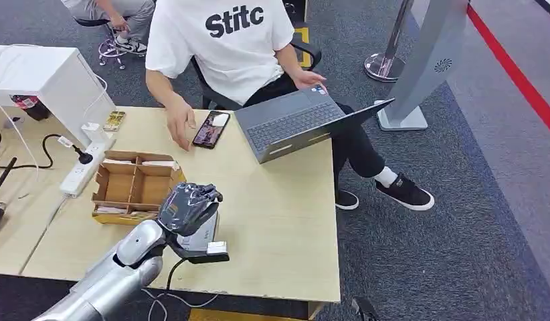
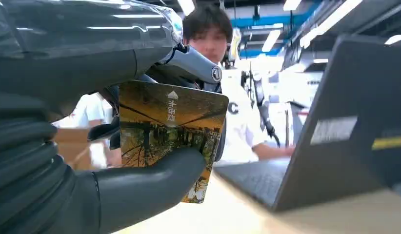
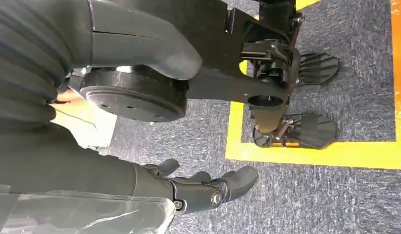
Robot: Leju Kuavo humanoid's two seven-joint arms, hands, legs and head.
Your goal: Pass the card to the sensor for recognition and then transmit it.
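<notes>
My left hand (image 1: pixel 187 206) hovers over the near part of the wooden table (image 1: pixel 286 221), just past the cardboard box. It pinches a card (image 2: pixel 171 131) between thumb (image 2: pixel 154 183) and fingers; the card is orange-brown with a tree picture and a white arrow, held upright. Directly under the hand stands a small white device on the table, partly hidden by the hand. My right hand (image 3: pixel 208 187) hangs beside my body above grey carpet, fingers loosely extended and holding nothing.
A compartmented cardboard box (image 1: pixel 132 184) sits left of my hand, with a power strip (image 1: pixel 85 167) beyond it. A seated person (image 1: pixel 225 47) has one hand by a phone (image 1: pixel 211 128) and the other on an open laptop (image 1: pixel 292 120) across the table.
</notes>
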